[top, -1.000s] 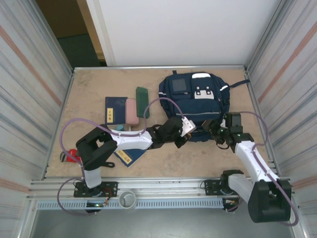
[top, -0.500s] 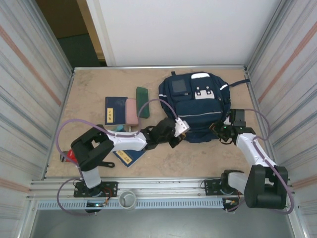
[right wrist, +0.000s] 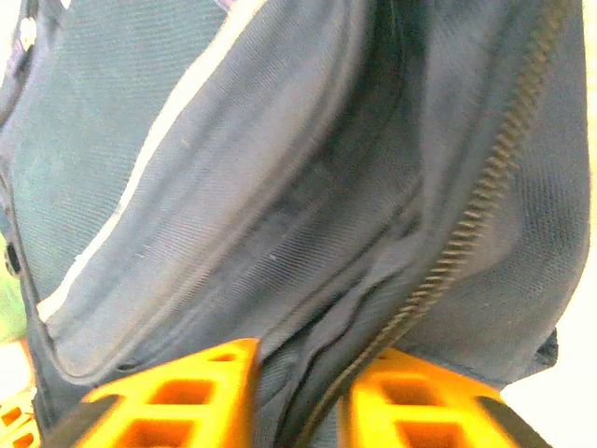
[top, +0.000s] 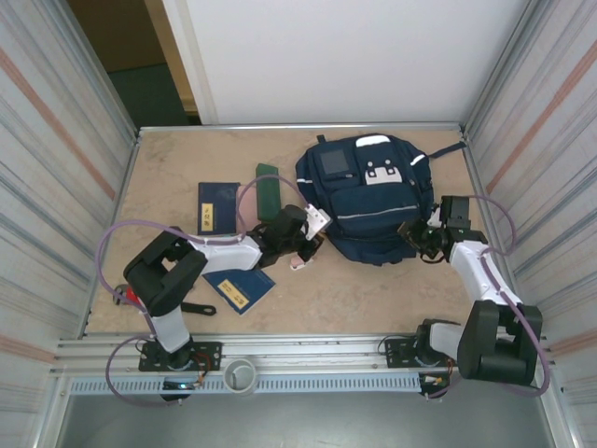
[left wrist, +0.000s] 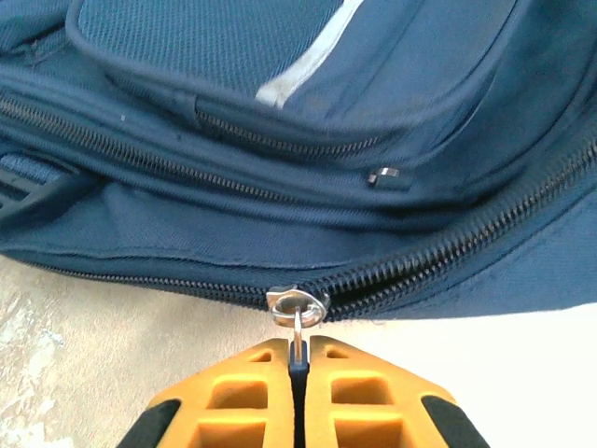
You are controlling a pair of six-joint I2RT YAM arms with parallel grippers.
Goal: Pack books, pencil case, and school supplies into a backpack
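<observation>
Metal zip pull [left wrist: 298, 315] is clamped tight in the left gripper [left wrist: 298, 349], with the zip track [left wrist: 448, 250] of the backpack [left wrist: 233, 56] stretched away to its upper right.

White-striped navy backpack [top: 373, 222]

Even, diffuse light from above; faint soft shadows on the worktop [top: 187, 159]. Overhead view sharp. Right wrist view: backpack [right wrist: 280, 187] fabric blurred at close range.
</observation>
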